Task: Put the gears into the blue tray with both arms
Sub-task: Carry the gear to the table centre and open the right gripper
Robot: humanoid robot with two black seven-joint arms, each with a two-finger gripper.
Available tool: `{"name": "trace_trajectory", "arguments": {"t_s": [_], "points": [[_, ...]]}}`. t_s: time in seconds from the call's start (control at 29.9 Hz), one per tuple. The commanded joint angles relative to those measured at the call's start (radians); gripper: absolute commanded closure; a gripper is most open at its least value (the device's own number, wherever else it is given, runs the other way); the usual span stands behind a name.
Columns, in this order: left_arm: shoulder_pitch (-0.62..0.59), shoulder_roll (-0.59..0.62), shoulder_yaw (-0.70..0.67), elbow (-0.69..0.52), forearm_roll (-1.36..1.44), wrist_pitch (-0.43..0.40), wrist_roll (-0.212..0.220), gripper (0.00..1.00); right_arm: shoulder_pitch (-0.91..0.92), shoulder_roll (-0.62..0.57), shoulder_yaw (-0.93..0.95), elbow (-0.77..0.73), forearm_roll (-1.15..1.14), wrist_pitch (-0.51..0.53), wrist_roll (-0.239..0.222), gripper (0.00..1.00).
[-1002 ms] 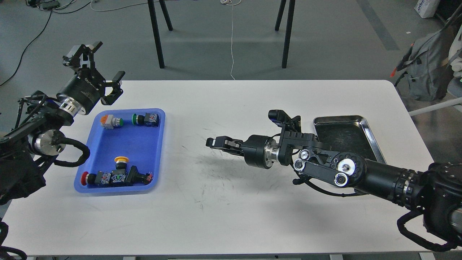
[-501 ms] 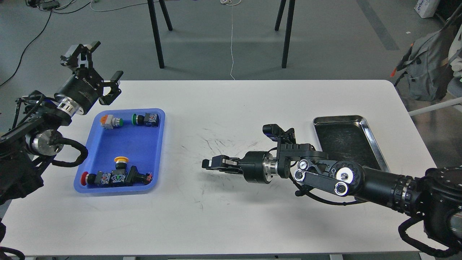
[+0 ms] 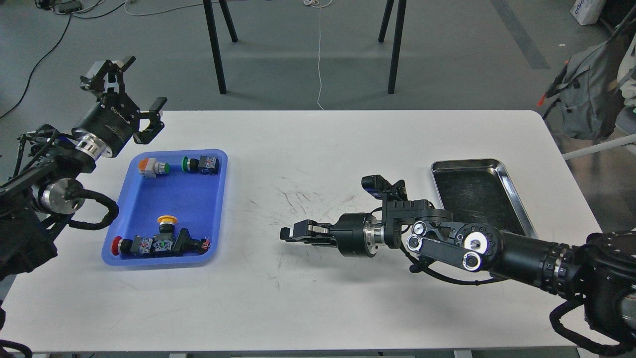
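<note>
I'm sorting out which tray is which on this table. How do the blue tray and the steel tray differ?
The blue tray is bright blue plastic and lies at the table's left; the steel tray is shiny metal with a dark inside, at the right. The blue tray holds several push-buttons; the steel tray shows nothing inside where visible, though the right arm covers its near-left corner. Both are rectangular, low-rimmed, round-cornered.

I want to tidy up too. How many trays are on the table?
2: the blue tray on the left, holding buttons; the shiny metal tray on the right.
</note>
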Motion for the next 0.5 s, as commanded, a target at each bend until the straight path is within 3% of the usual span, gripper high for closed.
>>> {"name": "trace_trajectory", "arguments": {"t_s": [0.0,0.3,0.37,0.47], "points": [[0.001,0.0,0.0,0.0,0.0,0.0,0.0,0.0,0.002,0.0,0.0,-0.002,0.0,0.003,-0.002,0.85],[0.001,0.0,0.0,0.0,0.0,0.0,0.0,0.0,0.002,0.0,0.0,-0.017,0.0,0.003,-0.01,0.69],[0.001,0.0,0.0,0.0,0.0,0.0,0.0,0.0,0.0,0.0,0.0,-0.02,-0.002,0.003,-0.01,0.61],[0.001,0.0,0.0,0.0,0.0,0.0,0.0,0.0,0.002,0.0,0.0,-0.023,0.001,0.003,-0.01,0.59]]}}
